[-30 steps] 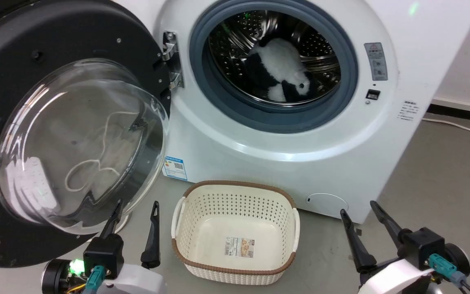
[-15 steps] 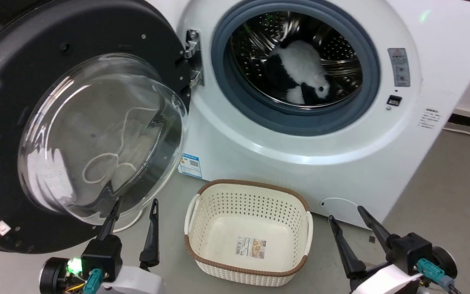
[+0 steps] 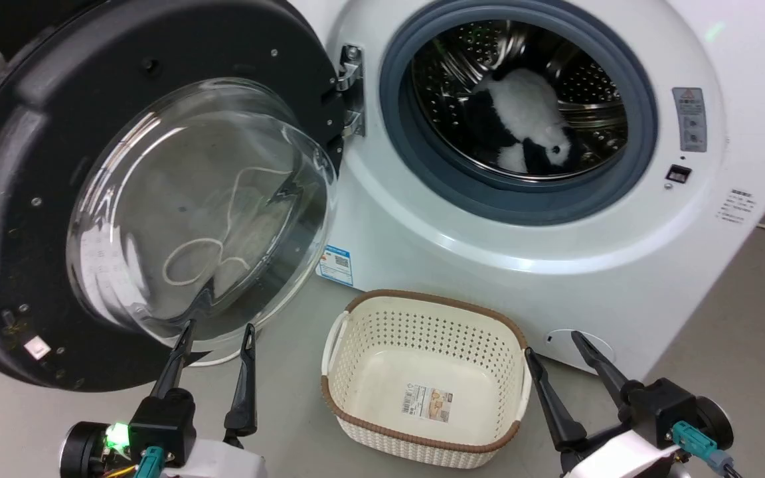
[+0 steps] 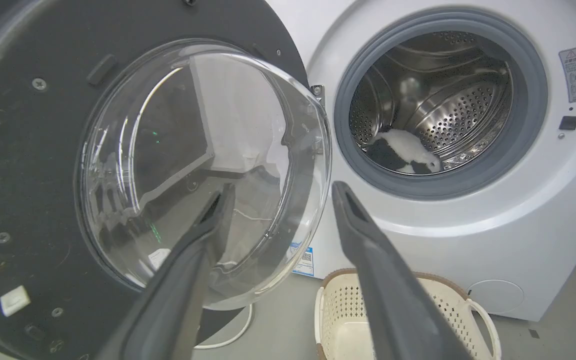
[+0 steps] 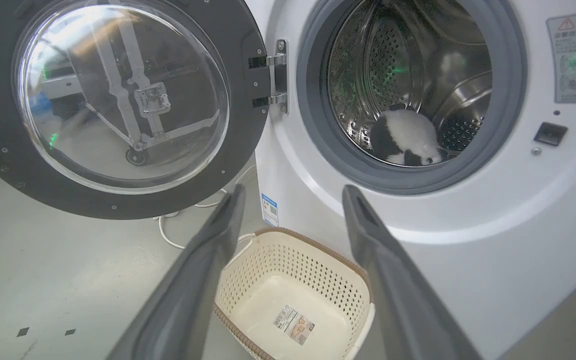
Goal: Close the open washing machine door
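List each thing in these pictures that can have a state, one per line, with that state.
Door: wide open, hinged on the left.
Drum: holds a black-and-white plush toy.
Basket: upright, empty.
Left gripper: open, empty.
Right gripper: open, empty.

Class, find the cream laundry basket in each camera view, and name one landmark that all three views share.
Head view: laundry basket at bottom centre, before the washing machine.
Left wrist view: laundry basket at the bottom edge, right of centre, cut off.
Right wrist view: laundry basket at bottom centre.
Shared landmark: the black-and-white plush toy in the drum.
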{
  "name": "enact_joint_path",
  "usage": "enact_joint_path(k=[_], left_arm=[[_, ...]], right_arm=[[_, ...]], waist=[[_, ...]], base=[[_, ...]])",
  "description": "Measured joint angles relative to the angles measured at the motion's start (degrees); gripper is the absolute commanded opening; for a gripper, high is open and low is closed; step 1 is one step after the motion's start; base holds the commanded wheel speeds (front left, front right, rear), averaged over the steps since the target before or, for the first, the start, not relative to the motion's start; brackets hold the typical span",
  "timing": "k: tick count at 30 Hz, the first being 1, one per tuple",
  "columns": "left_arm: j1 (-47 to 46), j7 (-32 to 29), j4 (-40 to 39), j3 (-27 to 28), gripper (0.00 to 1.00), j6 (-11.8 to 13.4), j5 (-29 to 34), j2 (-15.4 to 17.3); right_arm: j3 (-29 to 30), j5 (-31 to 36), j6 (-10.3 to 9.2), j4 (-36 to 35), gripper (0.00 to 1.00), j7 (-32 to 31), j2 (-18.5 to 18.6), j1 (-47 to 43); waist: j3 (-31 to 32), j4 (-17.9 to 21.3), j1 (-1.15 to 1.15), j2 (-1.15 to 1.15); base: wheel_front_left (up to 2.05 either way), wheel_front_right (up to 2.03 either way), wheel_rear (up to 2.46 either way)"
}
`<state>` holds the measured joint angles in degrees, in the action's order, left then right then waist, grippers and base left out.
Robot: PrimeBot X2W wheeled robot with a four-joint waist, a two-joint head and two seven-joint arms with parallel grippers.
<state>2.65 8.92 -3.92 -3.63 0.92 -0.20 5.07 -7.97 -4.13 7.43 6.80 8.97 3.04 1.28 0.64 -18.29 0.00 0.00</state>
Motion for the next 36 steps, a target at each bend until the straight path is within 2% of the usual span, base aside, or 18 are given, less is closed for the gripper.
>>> enact_joint_path(k=[5,6,7,8,13,19,21,23,26,33,36], left_arm=[[0.10,0.59,-0.25,0.23,1.00,-0.01,-0.81,0.08],[0.11,0.76,-0.34,0.36,0.56,-0.02,-1.20,0.07],[0.11,0.80,-0.55,0.48,0.24,-0.07,-1.60,0.07],[0.11,0.88,-1.14,0.59,0.00,-0.09,-1.78,0.04],[-0.30,1.66,-7.19,3.41,0.00,-0.53,-4.09,-0.54],[-5.04,2.32,-13.37,12.88,0.00,-0.73,-8.00,-0.82],[-7.54,2.50,-13.40,16.26,0.00,-2.02,-9.73,-0.32],[-10.27,2.83,-12.82,19.93,0.00,-3.09,-11.28,1.36],[-14.97,1.78,-7.58,26.15,0.00,-3.61,-18.81,4.55],[-26.21,-12.51,7.12,34.96,0.00,-3.37,-33.41,15.15],[-30.56,-18.45,15.22,38.52,0.00,-2.08,-40.33,17.63]], right_arm=[[-0.41,-0.14,0.00,0.26,1.00,0.59,0.00,0.00],[-0.47,-0.22,0.00,0.26,1.00,0.76,0.00,0.00],[-0.53,-0.30,0.00,0.26,1.00,0.80,0.00,0.00],[-0.57,-0.34,0.00,0.27,1.00,0.82,0.00,0.00],[-0.42,-0.42,0.00,0.22,1.00,1.51,0.00,-0.07],[-0.16,0.10,0.00,0.08,1.00,2.26,-0.01,-0.66],[0.03,0.12,0.00,0.04,1.00,2.34,-0.01,-0.88],[-0.11,0.12,0.00,-0.31,1.00,2.72,-0.01,-0.84],[-0.54,0.12,0.00,-0.80,1.00,2.92,-0.02,-0.68],[-1.47,-2.11,0.00,-1.76,1.00,3.96,-0.05,1.42],[-1.47,-2.12,0.00,-1.74,1.00,4.28,-0.08,1.73]], waist=[[0.10,-1.13,0.00,0.00],[0.10,-1.37,0.00,0.00],[0.08,-1.62,0.00,0.00],[0.06,-1.87,0.00,0.00],[-0.25,-3.09,0.00,0.00],[-1.15,-4.42,0.00,0.00],[-1.41,-4.85,0.00,0.00],[-1.79,-5.01,0.00,0.00],[-2.79,-4.58,0.00,0.00],[-5.79,-3.40,0.00,0.00],[-6.76,-3.09,0.01,0.00]], base=[[0.00,0.00,0.00],[0.00,0.00,0.00],[0.00,0.00,0.00],[0.00,0.00,0.00],[0.00,0.00,0.00],[0.00,0.00,0.00],[0.00,0.00,0.00],[0.00,0.00,0.00],[0.00,0.00,0.00],[0.00,0.00,0.00],[0.00,0.00,0.00]])
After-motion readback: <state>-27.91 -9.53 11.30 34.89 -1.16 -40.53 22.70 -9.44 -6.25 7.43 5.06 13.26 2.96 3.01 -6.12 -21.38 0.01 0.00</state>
